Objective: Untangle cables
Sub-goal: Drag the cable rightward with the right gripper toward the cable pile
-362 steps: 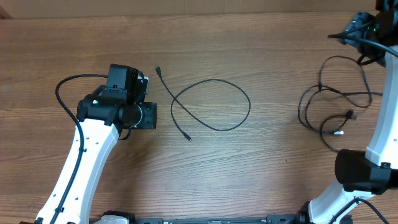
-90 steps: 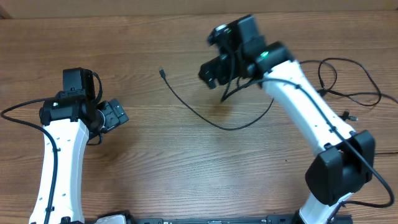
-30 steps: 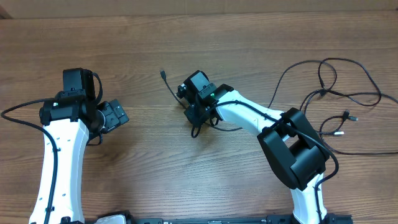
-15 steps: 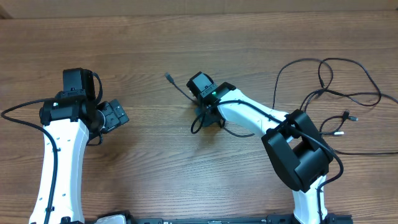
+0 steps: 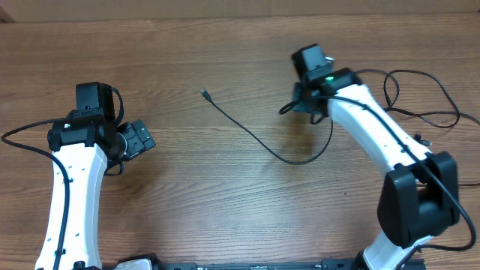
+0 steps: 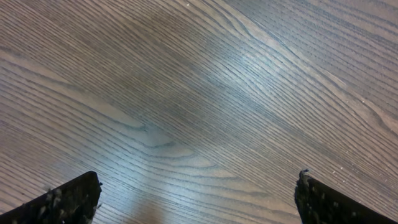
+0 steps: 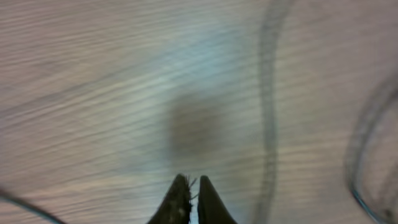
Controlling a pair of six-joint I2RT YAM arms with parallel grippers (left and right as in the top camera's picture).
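One thin black cable point(image 5: 247, 135) runs from its small plug point(image 5: 204, 93) across the table middle, curves round and passes under my right gripper point(image 5: 304, 105). That gripper is shut on nothing, above this cable. In the right wrist view the right gripper point(image 7: 193, 186) shows closed fingertips over blurred wood, with a blurred cable strand point(image 7: 267, 112) beside them. More cables point(image 5: 420, 112) lie looped together at the far right. My left gripper point(image 5: 139, 140) stays at the left, wide open. In the left wrist view the left gripper point(image 6: 199, 202) frames bare wood.
The wooden table point(image 5: 225, 45) fills every view. My right arm's base point(image 5: 416, 214) stands at the lower right, close to the looped cables. My left arm point(image 5: 71, 195) occupies the lower left.
My right gripper has swung from the table middle up and to the right, pulling the cable out from a bunch into a long open curve. The left arm has moved a little to the left.
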